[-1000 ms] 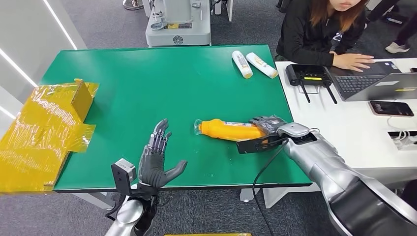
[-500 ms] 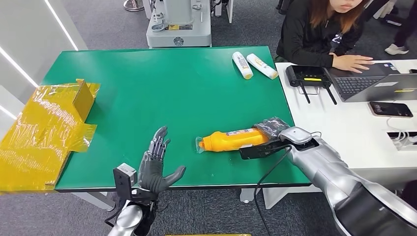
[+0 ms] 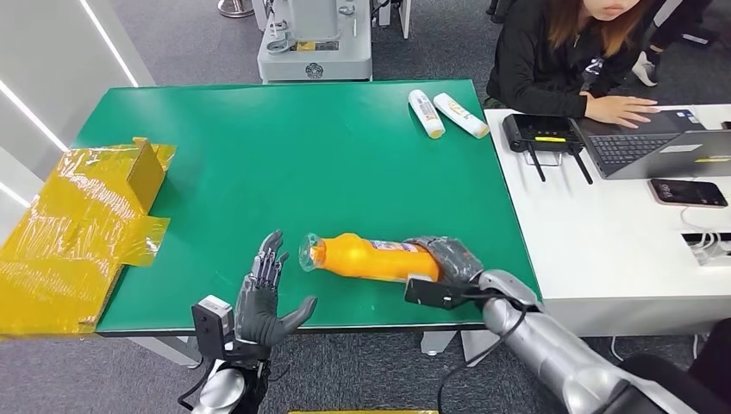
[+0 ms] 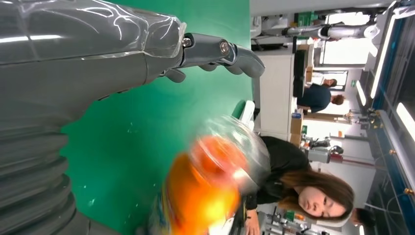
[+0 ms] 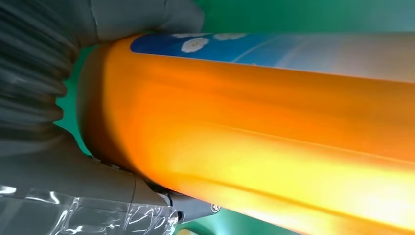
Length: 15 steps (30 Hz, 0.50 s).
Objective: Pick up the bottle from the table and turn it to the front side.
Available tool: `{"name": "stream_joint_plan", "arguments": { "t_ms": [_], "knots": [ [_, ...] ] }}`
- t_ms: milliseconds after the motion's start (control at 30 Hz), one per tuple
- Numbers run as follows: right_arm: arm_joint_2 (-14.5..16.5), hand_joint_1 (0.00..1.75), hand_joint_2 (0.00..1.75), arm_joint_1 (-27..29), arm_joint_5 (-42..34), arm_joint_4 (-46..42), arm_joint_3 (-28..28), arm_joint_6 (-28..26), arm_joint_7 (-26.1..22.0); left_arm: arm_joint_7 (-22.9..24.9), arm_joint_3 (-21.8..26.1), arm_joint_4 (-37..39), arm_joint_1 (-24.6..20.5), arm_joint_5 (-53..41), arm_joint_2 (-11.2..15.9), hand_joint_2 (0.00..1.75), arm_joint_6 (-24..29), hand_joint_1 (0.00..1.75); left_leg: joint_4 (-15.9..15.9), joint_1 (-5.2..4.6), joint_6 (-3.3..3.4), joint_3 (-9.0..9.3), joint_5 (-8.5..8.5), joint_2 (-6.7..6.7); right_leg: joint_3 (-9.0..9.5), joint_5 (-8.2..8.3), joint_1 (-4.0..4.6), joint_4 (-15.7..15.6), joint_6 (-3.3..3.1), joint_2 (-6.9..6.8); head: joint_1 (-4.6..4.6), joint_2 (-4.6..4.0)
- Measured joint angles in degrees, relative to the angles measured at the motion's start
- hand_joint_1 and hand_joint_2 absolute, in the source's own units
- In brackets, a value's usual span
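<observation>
Nearer the left hand (image 3: 263,297) now, orange bottle (image 3: 366,257) gripped by right hand (image 3: 448,259), left fingers spread.

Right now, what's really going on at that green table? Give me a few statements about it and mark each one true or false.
1. The right hand holds the orange bottle. True.
2. The left hand also grips the bottle. False: it is open, apart from the bottle.
3. Two white bottles lie at the green table's far edge. True.
4. The orange bottle stands upright. False: it lies sideways in the hand.
5. A person sits at a laptop. True.
</observation>
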Motion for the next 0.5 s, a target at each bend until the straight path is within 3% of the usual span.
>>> {"name": "stream_joint_plan", "arguments": {
  "t_ms": [233,500],
  "knots": [
    [0.4,1.75,1.75,16.2,-5.98,-17.77,-5.18,-11.69,-3.17,-0.16,0.1,0.0,-0.21,0.75,0.12,1.75,1.27,0.0,-0.02,-0.01,0.01,-0.1,-0.11,-0.1,-0.04,-0.11,0.0,-0.01,-0.01,-0.12,0.01,0.0],
    [1.24,1.75,1.75,23.72,-8.92,-27.93,-8.52,-14.01,-4.7,0.94,0.1,0.0,-1.11,2.08,0.28,1.75,0.37,0.0,0.0,-0.03,0.02,-0.09,-0.12,-0.06,-0.04,-0.11,-0.03,-0.01,-0.01,-0.09,0.0,-0.01]
  ]
}}
